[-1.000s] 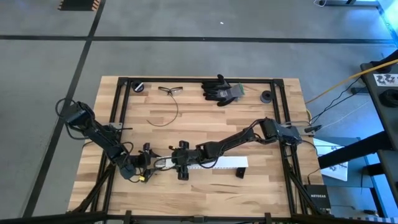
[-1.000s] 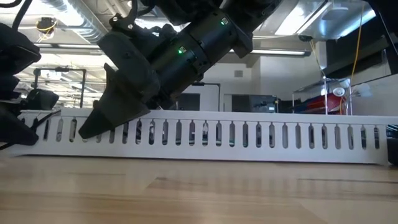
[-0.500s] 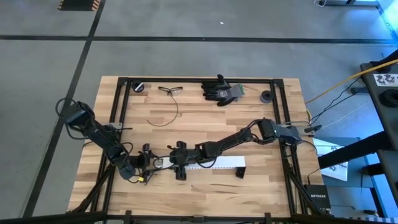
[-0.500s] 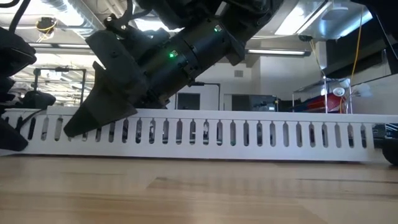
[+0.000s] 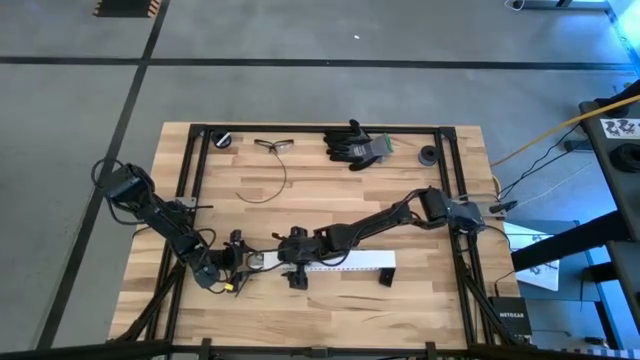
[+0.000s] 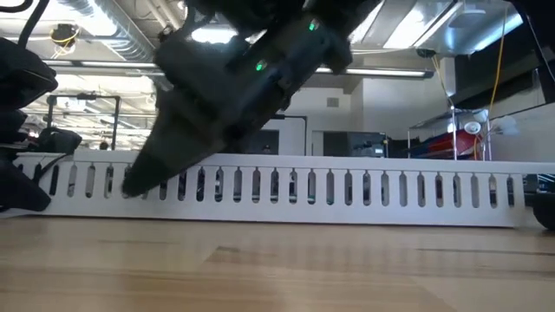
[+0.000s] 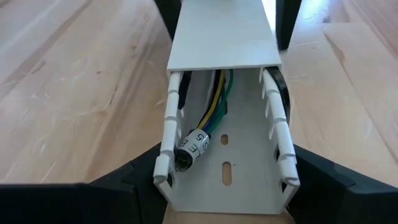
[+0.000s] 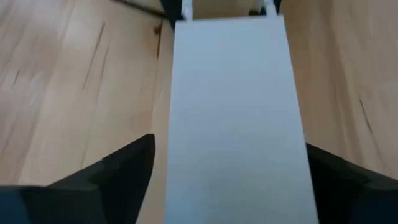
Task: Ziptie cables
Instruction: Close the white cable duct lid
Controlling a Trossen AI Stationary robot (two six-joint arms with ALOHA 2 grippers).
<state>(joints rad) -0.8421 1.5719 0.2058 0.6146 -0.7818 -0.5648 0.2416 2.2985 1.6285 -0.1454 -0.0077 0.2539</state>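
Cables (image 7: 208, 124), yellow, green and pale, lie inside the open end of a white slotted duct (image 5: 345, 262) on the tabletop's (image 5: 400, 200) front half, a labelled tip poking out toward the left gripper (image 7: 224, 186). That gripper's fingers straddle the duct's open end, spread wide against its walls. The right gripper (image 8: 227, 168) straddles the duct's flat lid (image 8: 230, 106), its fingers (image 8: 121, 165) apart on either side; whether they press it I cannot tell.

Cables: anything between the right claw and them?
Yes. The cables lie inside the white slotted duct, and its flat lid covers all but the end by the left claw. The right claw straddles that lid from above.
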